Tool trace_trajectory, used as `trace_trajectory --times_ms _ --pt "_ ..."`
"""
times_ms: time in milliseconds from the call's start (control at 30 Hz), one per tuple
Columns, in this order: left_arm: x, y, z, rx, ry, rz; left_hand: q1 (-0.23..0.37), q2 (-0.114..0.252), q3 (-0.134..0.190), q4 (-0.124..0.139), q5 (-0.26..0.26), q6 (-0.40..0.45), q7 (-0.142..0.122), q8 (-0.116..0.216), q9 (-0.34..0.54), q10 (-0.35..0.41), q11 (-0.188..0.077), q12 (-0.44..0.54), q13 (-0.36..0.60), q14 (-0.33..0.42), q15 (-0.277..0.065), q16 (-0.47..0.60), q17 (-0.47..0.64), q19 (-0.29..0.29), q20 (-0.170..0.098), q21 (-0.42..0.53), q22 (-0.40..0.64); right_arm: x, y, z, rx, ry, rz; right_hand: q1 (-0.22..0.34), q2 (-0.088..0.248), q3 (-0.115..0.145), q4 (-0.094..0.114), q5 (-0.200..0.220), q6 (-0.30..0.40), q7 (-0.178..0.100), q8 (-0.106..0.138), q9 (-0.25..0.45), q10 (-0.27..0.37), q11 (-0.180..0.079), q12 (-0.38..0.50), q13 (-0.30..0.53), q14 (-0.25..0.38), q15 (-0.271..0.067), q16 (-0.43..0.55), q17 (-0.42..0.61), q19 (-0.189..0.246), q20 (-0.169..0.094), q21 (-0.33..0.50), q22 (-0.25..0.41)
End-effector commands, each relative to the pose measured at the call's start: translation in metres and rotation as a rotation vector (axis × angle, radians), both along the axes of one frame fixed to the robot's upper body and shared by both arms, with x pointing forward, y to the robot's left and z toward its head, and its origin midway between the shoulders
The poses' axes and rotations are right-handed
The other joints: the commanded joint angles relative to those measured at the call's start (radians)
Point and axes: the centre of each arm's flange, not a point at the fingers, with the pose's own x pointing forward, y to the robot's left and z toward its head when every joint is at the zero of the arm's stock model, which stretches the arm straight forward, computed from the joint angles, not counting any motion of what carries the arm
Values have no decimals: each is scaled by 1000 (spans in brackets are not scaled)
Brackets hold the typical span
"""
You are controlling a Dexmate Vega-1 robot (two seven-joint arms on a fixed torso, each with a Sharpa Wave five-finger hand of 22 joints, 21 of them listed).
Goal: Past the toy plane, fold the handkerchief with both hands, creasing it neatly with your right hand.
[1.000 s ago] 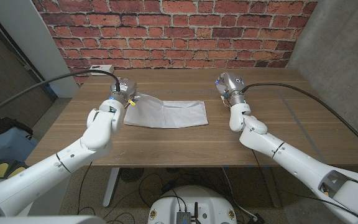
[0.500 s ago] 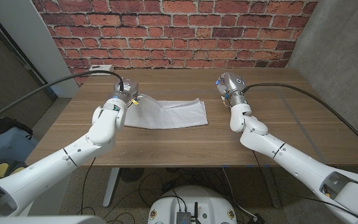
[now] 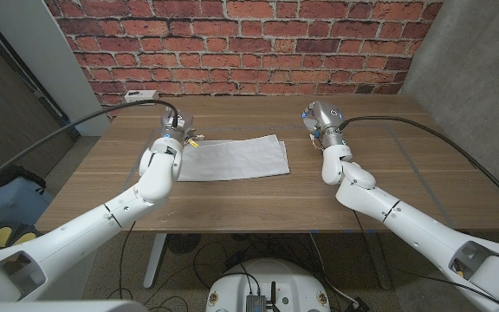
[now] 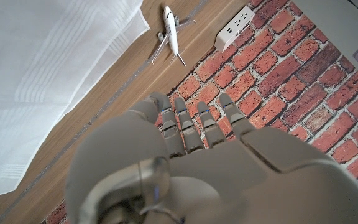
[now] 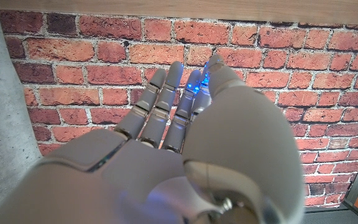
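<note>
The white handkerchief lay limp and light (it would slide on the bench); corners suited pinching. Both the left robot hand and right robot hand held nothing, left fingers extended, right fingers pinched nearly shut.

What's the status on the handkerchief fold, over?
Left hand empty beside the handkerchief. Right hand nearly shut, clear of it. Cloth lies folded. Toy plane off its corner, not blocking.

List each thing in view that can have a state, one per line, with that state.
handkerchief: folded into a long strip, lying on the table, held by neither hand
toy plane: upright on its wheels, beyond the handkerchief's corner, untouched
left hand: empty, fingers out, at the handkerchief's left end
right hand: empty, fingers pinched nearly shut, clear of the cloth
power strip: lying at the table's far left edge
</note>
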Motion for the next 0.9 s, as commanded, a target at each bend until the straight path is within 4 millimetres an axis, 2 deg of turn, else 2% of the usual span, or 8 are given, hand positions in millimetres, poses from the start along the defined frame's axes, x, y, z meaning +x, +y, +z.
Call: trace_trajectory --times_ms 33,167,267,333,533,633,700,900 --pt "-3 -5 -4 -54 -8 -47 -45 1 -1 36 -10 -27 12 -9 -10 -1 11 -3 4 19 -53 12 9 7 2 10 2 -6 5 -2 -18 8 37 -51 21 3 30 7 -12 -17 -11 -7 -27 8 -19 -6 -20 -132 -29 -11 -8 5 10 0" --pt "-10 -7 -10 -65 -35 -98 -75 -6 -2 61 -12 -47 24 -13 -21 -7 26 -9 0 24 -43 13 11 7 0 13 3 -8 10 -2 -32 30 66 -114 38 12 57 17 -71 -26 -56 -37 -74 25 -59 -28 -47 -118 -84 -55 -18 13 21 -1" --pt "-14 -9 -16 -66 -57 -132 -100 -15 -2 75 -13 -66 33 -16 -33 -16 24 -18 -6 26 -40 9 8 13 -38 18 3 -10 13 -3 -36 57 104 -184 48 19 86 25 -134 -36 -109 -70 -153 35 -112 -48 -71 -97 -130 -97 -39 20 26 -3" --pt "-17 -9 -19 -87 -62 -155 -110 -21 -3 78 -13 -86 33 -21 -39 -22 28 -23 -10 20 -33 2 5 14 -47 20 2 -12 16 -4 -40 61 119 -203 46 21 91 28 -163 -47 -130 -80 -162 49 -123 -53 -88 -87 -146 -109 -45 25 27 -4" --pt "-26 -4 -28 -106 -62 -196 -159 -26 -8 97 -19 -167 16 -28 -65 -67 32 -53 -30 5 -24 -18 -10 12 -51 25 2 -16 24 -7 -66 104 151 -249 43 30 100 37 -249 -68 -189 -106 -214 58 -166 -70 -117 -75 -186 -150 -58 33 31 -7" --pt "-30 1 -32 -150 -64 -216 -188 -25 -12 111 -23 -205 14 -27 -80 -84 36 -66 -41 -2 -17 -27 -16 6 -42 25 1 -19 27 -8 -82 124 162 -266 41 34 101 41 -274 -71 -206 -115 -239 60 -187 -78 -146 -68 -207 -169 -71 33 29 -8" --pt "-32 4 -37 -161 -89 -239 -200 -25 -14 118 -25 -208 13 -24 -85 -83 35 -67 -45 -3 -17 -28 -17 5 -24 26 1 -21 28 -8 -84 132 170 -272 40 37 99 43 -284 -72 -212 -118 -251 64 -198 -82 -161 -61 -219 -181 -74 20 29 -9" --pt "-35 9 -50 -200 -105 -289 -215 -27 -18 125 -27 -203 21 -18 -92 -74 36 -66 -51 2 -17 -29 -19 9 -20 29 1 -30 31 -11 -96 150 185 -288 41 42 101 48 -303 -72 -221 -124 -266 64 -215 -89 -175 -59 -233 -201 -83 11 26 -11"
